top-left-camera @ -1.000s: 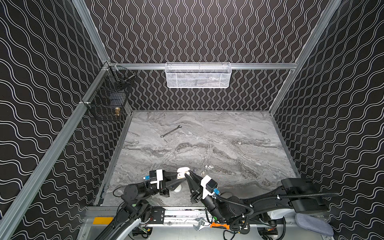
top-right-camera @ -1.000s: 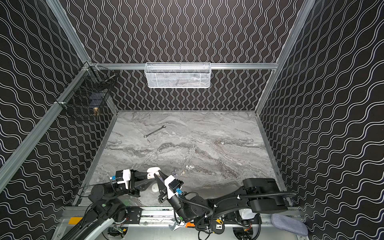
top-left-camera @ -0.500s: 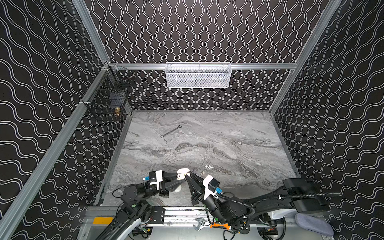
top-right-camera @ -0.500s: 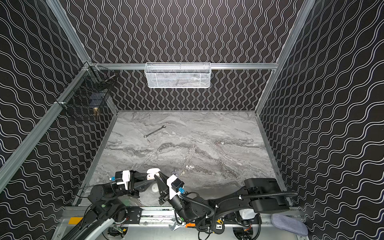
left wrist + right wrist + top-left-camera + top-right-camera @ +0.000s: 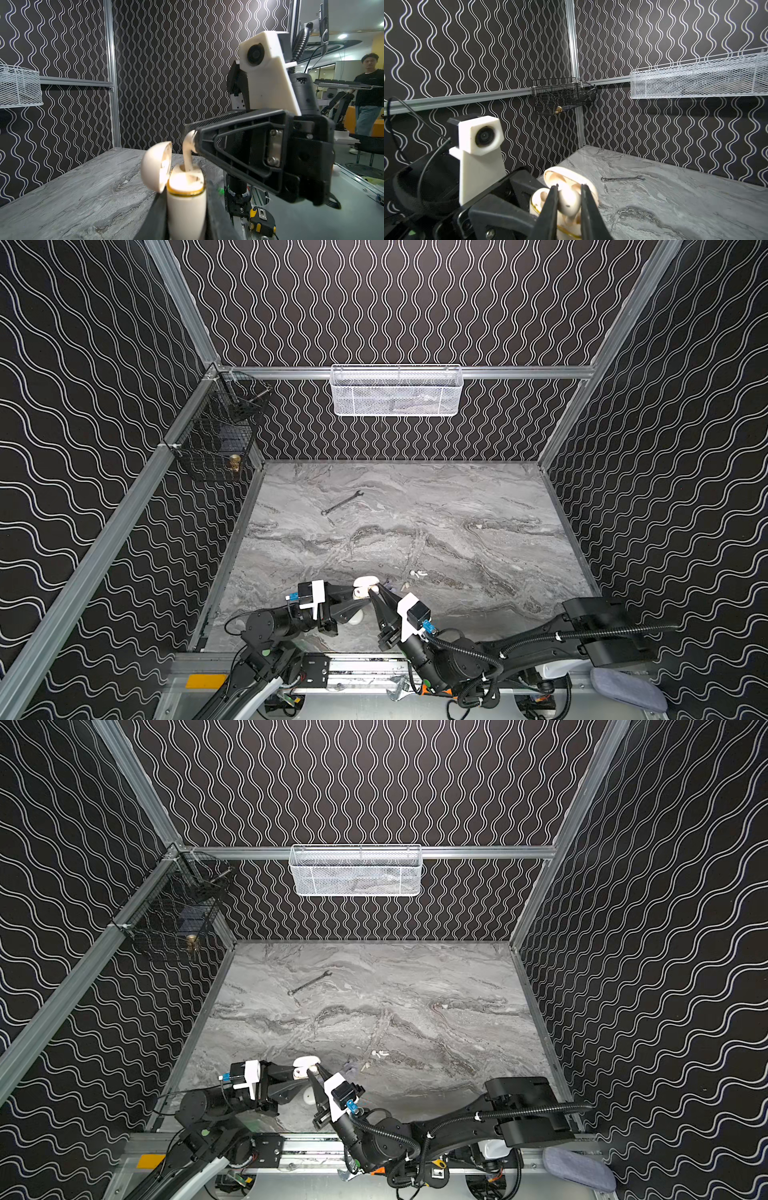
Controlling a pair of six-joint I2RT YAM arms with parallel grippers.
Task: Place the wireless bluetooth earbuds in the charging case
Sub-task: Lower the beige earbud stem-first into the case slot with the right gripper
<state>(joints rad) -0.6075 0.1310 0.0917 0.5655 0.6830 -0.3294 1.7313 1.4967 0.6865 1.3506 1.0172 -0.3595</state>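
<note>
Holding one white earbud in my right pincer, I keep its long axis upright, stem tip inside one socket of the charging case, which my left pincer clamps upright. The open lid stands just beside the stem. Loose earbuds lie apart on the tabletop.

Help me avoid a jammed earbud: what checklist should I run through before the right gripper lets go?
1. The left gripper clamps the case: ok.
2. The lid stands open, clear of the slots: ok.
3. The right gripper pinches the earbud: ok.
4. Stem tip inside a slot: ok, but not fully seated.
5. The earbud suits that slot's side: cannot tell.
</note>
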